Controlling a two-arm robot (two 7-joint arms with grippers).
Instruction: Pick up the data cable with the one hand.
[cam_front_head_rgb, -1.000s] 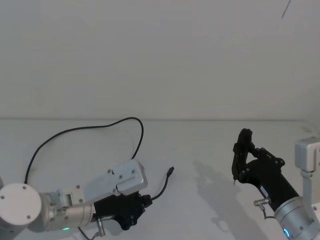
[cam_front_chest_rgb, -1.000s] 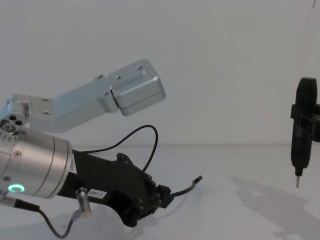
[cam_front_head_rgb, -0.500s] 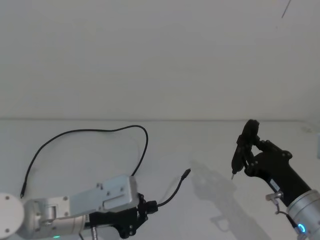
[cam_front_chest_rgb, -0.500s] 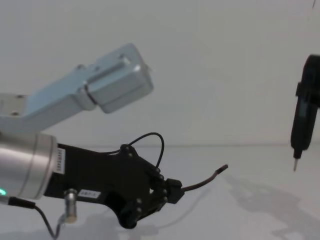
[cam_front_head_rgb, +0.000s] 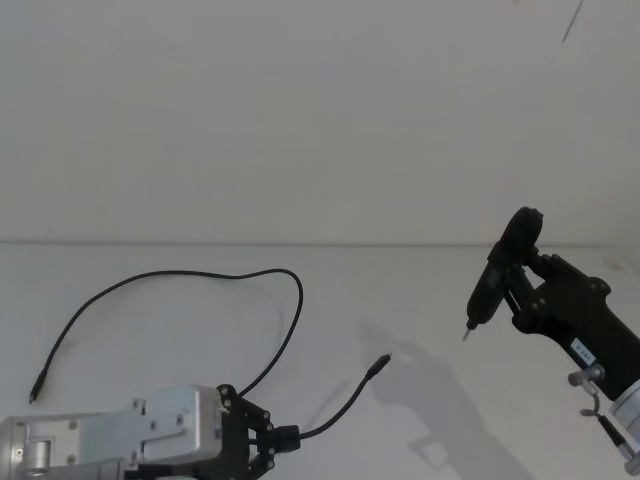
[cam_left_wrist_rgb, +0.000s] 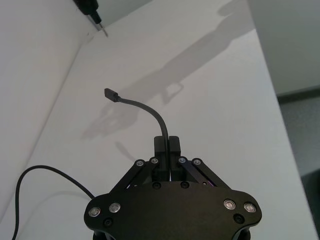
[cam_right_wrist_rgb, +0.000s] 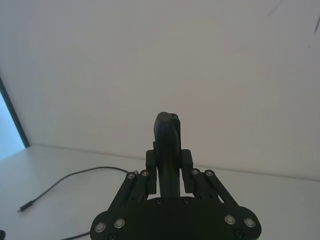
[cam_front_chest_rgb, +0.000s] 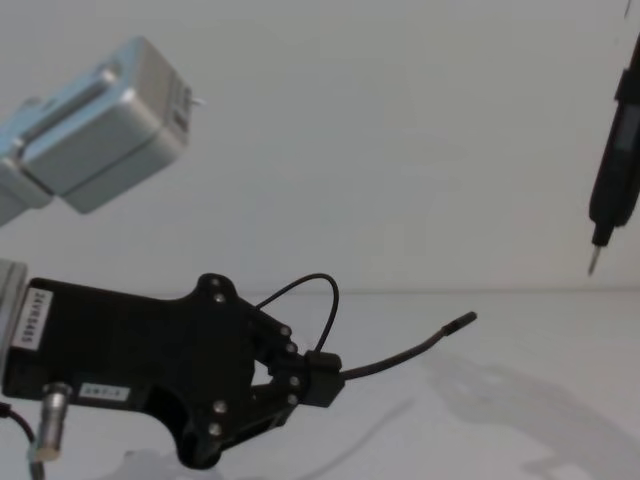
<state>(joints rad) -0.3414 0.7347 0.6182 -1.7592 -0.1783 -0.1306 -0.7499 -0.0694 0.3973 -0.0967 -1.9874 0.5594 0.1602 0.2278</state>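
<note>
White table (cam_front_head_rgb: 450, 290), plain white wall (cam_front_head_rgb: 300, 120) behind it. Your left gripper (cam_front_chest_rgb: 322, 378) sits low at the near left of the table. Its fingers are pinched narrow on the data cable (cam_left_wrist_rgb: 163, 131), a short way back from the plug end.

From the pinch, the short free length rises clear of the surface, with its long axis running forward and to the right. The plug tip (cam_front_head_rgb: 380, 363) points up and right, toward the metal tip of the pen-like tool (cam_front_head_rgb: 493, 285), with a clear gap between the two. Behind the fingers the rest of the cable loops toward the wall, then sweeps left. Its far end (cam_front_head_rgb: 35, 393) lies on the table at the left.

Your right gripper (cam_front_head_rgb: 515, 290) hangs at the right, above the table, clamped on the tool. In the head view the tool tilts with its tip down and to the left.
</note>
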